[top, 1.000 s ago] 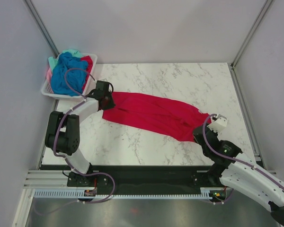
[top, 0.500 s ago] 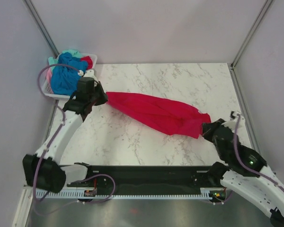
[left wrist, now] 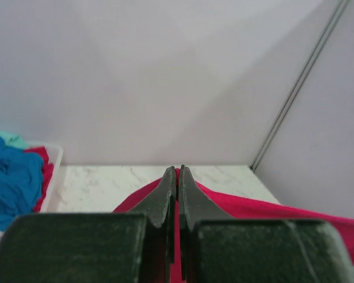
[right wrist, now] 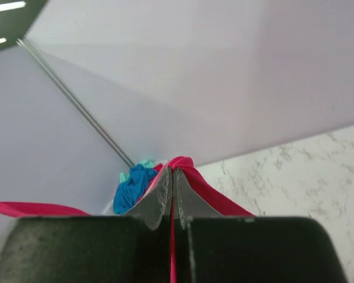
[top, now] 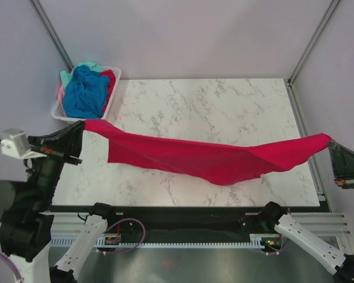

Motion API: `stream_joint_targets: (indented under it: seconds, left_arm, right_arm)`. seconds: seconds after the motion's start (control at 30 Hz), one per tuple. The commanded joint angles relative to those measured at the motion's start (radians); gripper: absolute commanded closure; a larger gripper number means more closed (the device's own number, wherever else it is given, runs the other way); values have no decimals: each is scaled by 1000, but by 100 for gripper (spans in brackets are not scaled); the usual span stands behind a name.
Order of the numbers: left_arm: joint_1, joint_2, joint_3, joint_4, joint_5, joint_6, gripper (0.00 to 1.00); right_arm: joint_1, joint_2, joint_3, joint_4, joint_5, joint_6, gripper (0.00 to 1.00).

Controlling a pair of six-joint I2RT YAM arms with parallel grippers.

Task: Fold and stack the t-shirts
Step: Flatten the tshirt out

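Observation:
A crimson red t-shirt point(top: 206, 158) hangs stretched in the air between my two grippers, sagging in the middle above the marble table point(top: 224, 100). My left gripper point(top: 81, 125) is shut on its left end, raised at the table's left side; the cloth shows between the jaws in the left wrist view point(left wrist: 177, 177). My right gripper point(top: 330, 141) is shut on the right end, past the table's right edge; red cloth bulges over its tips in the right wrist view point(right wrist: 172, 171). Bright blue point(top: 85, 91), teal, pink and red shirts lie piled in the basket.
The white slatted basket point(top: 115, 88) stands at the table's far left corner. Grey booth walls with metal posts close in the left, back and right sides. The black base rail runs along the table's near edge.
Both arms have lifted and pulled apart, raising the red shirt off the table and stretching it out wide. The left gripper moved left and nearer, the right gripper moved right.

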Motion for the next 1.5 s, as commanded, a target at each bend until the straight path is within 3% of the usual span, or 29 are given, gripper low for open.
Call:
stream_joint_targets:
  seconds: [0.0, 0.13, 0.23, 0.33, 0.37, 0.4, 0.43, 0.47, 0.53, 0.57, 0.63, 0.7, 0.73, 0.77, 0.8, 0.83, 0.87, 0.9, 1.0, 1.03, 1.23, 1.33, 1.47]
  left_arm:
    - [-3, -17, 65, -26, 13, 35, 98]
    - [-3, 19, 122, -45, -2, 37, 98]
    - [-1, 113, 160, -63, -80, 37, 98]
    - [-3, 279, 209, -100, -129, 43, 98]
    - [-3, 327, 225, -126, -129, 45, 98]
    - [-1, 388, 260, -143, -126, 48, 98]
    - [-1, 493, 271, -155, -126, 52, 98]
    - [8, 556, 274, -157, -125, 54, 98]
    - [40, 659, 271, -149, -106, 40, 98]
    - [92, 772, 262, -137, -85, 31, 98]
    - [146, 895, 237, -87, 15, 2, 98]
    - [192, 1115, 266, -89, 93, -6, 97]
    - [201, 1185, 330, -123, 116, -15, 91]
    - [215, 1308, 367, -147, 166, -18, 53]
    - [216, 1348, 427, -166, 185, -18, 38]
    - [216, 1374, 442, -174, 205, -11, 30]
    - [215, 1388, 449, -174, 214, -11, 2]
    - [213, 1389, 447, -171, 195, -12, 0]
    - [209, 1343, 414, -162, 159, 6, 0]
    - [206, 1324, 398, -155, 152, 11, 0]
    - [189, 1202, 178, -48, 121, 6, 0]
    - [187, 1212, 113, -13, 131, -23, 1]
    - [186, 1261, 59, 68, 159, -60, 2]
  right_arm:
    - [-38, 22, 154, 18, -74, -132, 100]
    - [-96, 181, 330, -19, -81, -203, 100]
    - [-96, 348, 456, -28, 56, -301, 100]
    - [-34, 560, 519, -27, 304, -406, 100]
    - [41, 617, 522, -15, 481, -431, 100]
    - [89, 675, 518, 8, 561, -465, 100]
    - [121, 785, 502, 51, 627, -584, 100]
    - [76, 833, 455, 172, 635, -632, 100]
    - [-85, 986, 462, 177, 406, -579, 100]
    - [-242, 1040, 459, 183, 340, -498, 100]
    - [-369, 1241, 464, 200, 136, -418, 100]
    - [-454, 1403, 530, 223, 80, -373, 100]
    - [-464, 1590, 589, 202, 40, -372, 90]
    - [-478, 1692, 786, 100, 17, -372, 72]
    - [-481, 1788, 908, 38, -1, -376, 37]
    - [-483, 1950, 1129, -15, 4, -379, 21]
    - [-483, 2005, 1201, -75, 3, -378, 12]
    - [-483, 2039, 1231, -74, -6, -379, 2]
    - [-484, 1899, 1012, 62, -31, -364, 2]
    - [-486, 1853, 835, 141, -43, -358, 2]
    - [-518, 1612, 368, 213, -196, -226, 2]
    - [-549, 1564, 215, 246, -279, -175, 2]
    - [-610, 1590, 142, 260, -370, -146, 2]
